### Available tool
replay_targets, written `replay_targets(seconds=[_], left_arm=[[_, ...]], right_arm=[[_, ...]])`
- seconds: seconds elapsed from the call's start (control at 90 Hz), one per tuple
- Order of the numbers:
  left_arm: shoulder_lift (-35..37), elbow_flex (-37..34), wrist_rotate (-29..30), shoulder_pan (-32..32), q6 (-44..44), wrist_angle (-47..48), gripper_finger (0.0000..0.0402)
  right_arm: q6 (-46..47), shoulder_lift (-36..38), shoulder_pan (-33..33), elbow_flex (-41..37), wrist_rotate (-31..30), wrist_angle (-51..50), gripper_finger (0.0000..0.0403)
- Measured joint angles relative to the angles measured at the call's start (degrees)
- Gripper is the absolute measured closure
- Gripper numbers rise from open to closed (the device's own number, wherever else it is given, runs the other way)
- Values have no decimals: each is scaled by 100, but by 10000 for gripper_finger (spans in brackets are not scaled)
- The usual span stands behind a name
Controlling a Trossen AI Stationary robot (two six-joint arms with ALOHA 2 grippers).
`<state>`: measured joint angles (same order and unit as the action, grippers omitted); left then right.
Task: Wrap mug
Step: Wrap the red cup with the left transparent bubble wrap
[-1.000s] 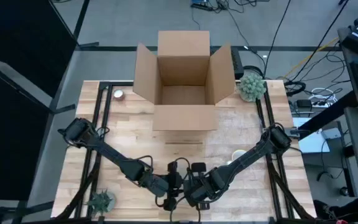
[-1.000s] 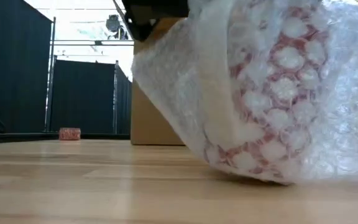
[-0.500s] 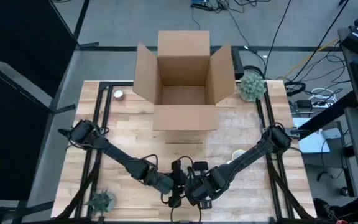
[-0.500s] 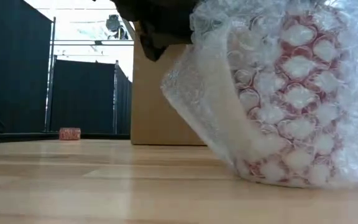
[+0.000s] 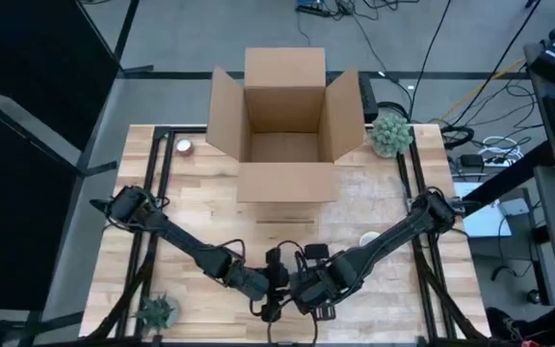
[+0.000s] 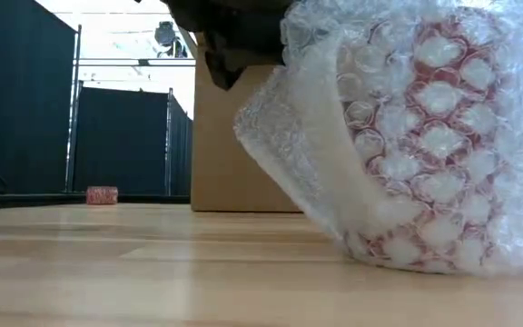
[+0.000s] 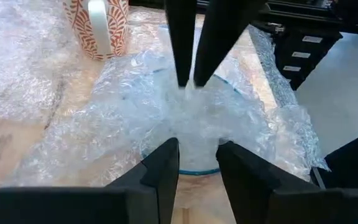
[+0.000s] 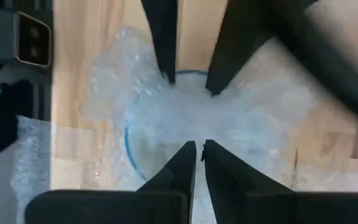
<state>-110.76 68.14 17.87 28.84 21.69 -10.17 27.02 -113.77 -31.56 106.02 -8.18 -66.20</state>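
Presently on hand, listed by place from the cardboard box (image 5: 286,125):

Item 1, mug (image 6: 425,154). Red-patterned, standing on the table (image 5: 210,207) well apart from the box, out past its lowered front flap. It is swathed in bubble wrap (image 6: 289,136) down to its foot. From my wrists a blue rim (image 8: 129,146) shows through the film; I judge that to be the mug's mouth, facing up.

Item 2, my right gripper (image 8: 199,165). Over the mug, on its right-hand side. Fingers drawn nearly together, with a tuft of wrap pinched between the tips. Purpose, as I judge it: to gather the loose film over the mouth so it cannot spring back.

Item 3, my left gripper (image 7: 197,168). Directly opposite, tips just beside the right's. Fingers narrowly parted and astride the same bunched film; I cannot tell whether the pads bear on it. Purpose, likely: to steady the bundle while the other hand tucks.

Item 4, slack wrap (image 7: 104,118). Spread flat around the mug, uncollected, so the wrapping looks well along but not closed.

Item 5, second patterned mug (image 7: 98,25). Bare, upright, near the bundle and not touching it.

Item 6, box itself. Flaps open, nothing visible inside; presumably where the parcel goes.

Item 7, two small plants: one (image 5: 390,132) just beside the box, one (image 5: 157,310) well apart from it, by the table's corner.
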Motion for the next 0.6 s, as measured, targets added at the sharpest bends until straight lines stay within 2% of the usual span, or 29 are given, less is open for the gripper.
replay_targets(seconds=[0.267, 0.5, 0.6], left_arm=[[-2, -7, -4, 0, 2, -7, 295], [18, -7, -17, 4, -13, 44, 295], [22, -9, -55, 4, -11, 33, 295]], right_arm=[[-120, 103, -83, -111, -539, 867, 383], [300, -109, -126, -1117, -387, 1352, 383], [516, -109, -112, -1582, -411, 1898, 383]])
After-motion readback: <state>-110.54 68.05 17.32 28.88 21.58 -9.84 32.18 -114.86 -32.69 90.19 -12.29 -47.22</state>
